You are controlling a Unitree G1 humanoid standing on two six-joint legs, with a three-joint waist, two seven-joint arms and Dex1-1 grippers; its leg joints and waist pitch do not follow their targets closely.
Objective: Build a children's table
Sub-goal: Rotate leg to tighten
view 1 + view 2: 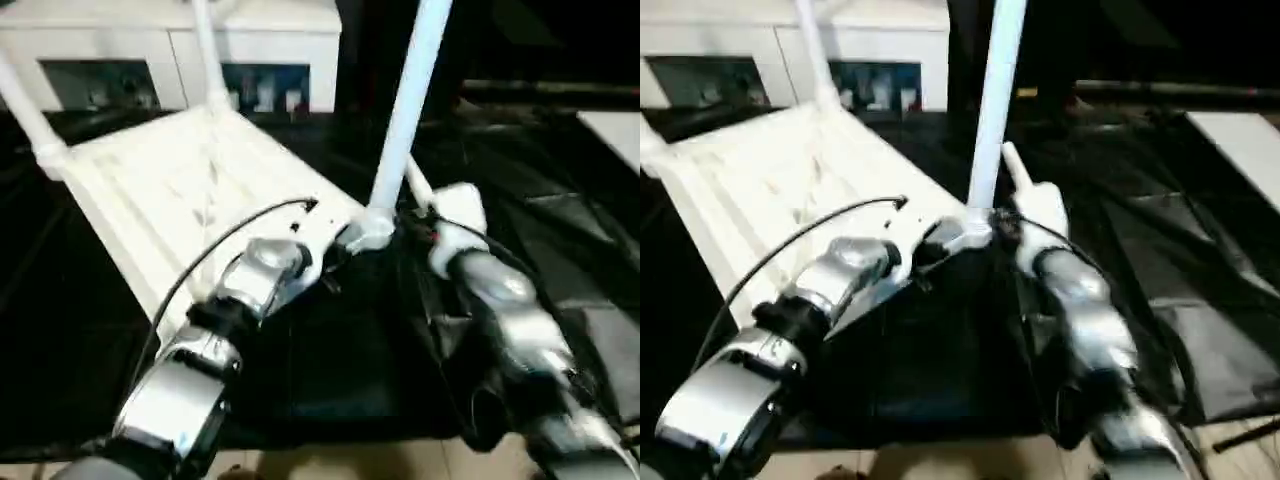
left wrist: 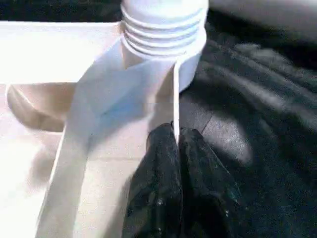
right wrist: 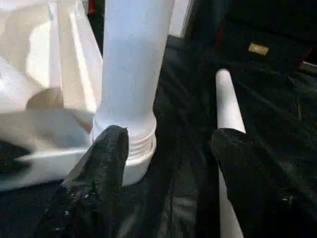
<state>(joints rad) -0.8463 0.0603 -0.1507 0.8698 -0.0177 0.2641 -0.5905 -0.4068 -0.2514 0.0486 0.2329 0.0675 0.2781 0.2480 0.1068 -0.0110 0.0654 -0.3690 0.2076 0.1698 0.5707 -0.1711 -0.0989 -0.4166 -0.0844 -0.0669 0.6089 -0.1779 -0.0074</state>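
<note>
White plastic makes up the children's table, which lies upside down on the black-draped work table with its ribbed underside facing up. Three legs stand in corner sockets: one at the right corner, one at the far corner and one at the left corner. A fourth leg lies loose on the black cloth just beside the right corner. The left gripper sits at the table's near edge, right by the right-hand socket, its two black fingers pressed together on the thin upright rim of the top. The right gripper is at the foot of the right-hand leg with its fingers spread; one finger seems to touch the threaded collar where the leg meets the socket, though the blur leaves that unsure, while the other finger hangs over the loose leg. Behind the table stands a white cabinet with glass doors.
</note>
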